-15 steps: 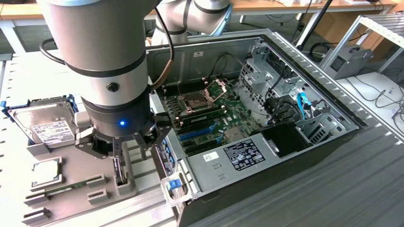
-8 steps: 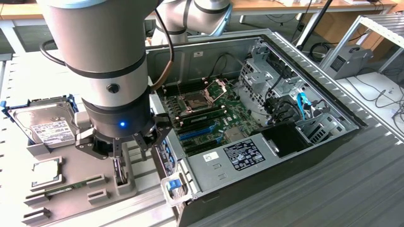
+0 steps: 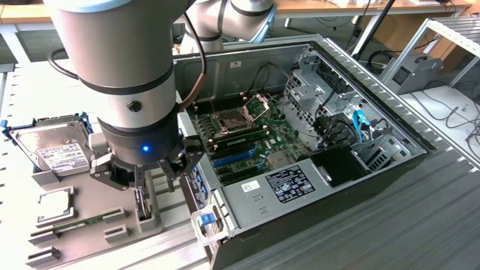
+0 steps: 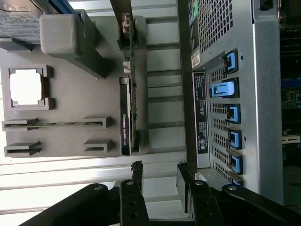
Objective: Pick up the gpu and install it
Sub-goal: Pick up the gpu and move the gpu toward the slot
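Observation:
The gpu [image 4: 128,110] stands on edge in a slot of the grey parts holder [image 4: 75,94], seen edge-on as a green board with a black cooler. In the exterior view the gpu [image 3: 143,206] is a thin dark card just under my gripper [image 3: 154,183]. My gripper [image 4: 160,175] is open, and its two black fingertips [image 4: 137,170] hang a little short of the card's near end without touching it. Nothing is between them. The open computer case [image 3: 375,107] lies at the exterior view's right, with the motherboard [image 3: 281,135] and its blue slots [image 3: 232,161] exposed.
On the holder lie a hard drive [image 3: 53,147], a square processor [image 3: 56,203] and a narrow memory stick [image 3: 78,225]. The case's rear panel with blue latches [image 4: 230,113] stands close beside the gpu. A power supply [image 3: 289,183] fills the case's near corner.

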